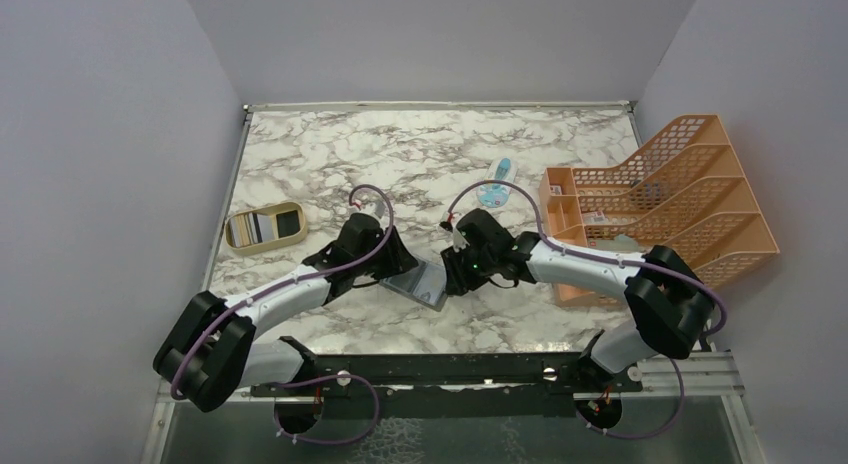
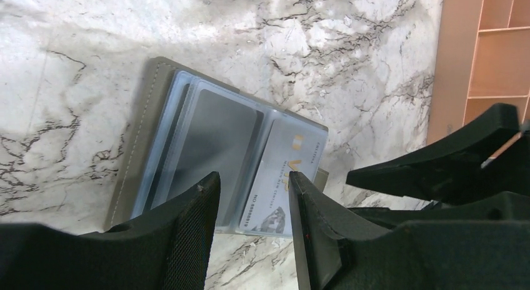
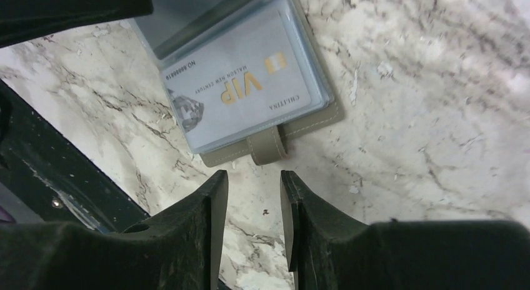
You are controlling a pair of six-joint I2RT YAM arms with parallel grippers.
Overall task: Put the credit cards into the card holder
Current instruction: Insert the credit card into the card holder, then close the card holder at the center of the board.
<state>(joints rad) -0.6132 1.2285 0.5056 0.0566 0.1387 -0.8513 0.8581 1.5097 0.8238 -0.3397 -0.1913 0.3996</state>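
You have the card holder (image 1: 420, 282) lying open on the table (image 1: 320, 154), with one card (image 3: 240, 93) in the pocket by the clasp. Your left gripper (image 2: 253, 184) hangs over it, parted and empty. Your right gripper (image 3: 253, 177) sits just off the clasp, parted, holding nothing.

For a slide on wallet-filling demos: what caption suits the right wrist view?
Open right gripper hovers beside the unfolded card holder, a VIP credit card in its clear pocket.

Bright, even overhead light; soft shadows.
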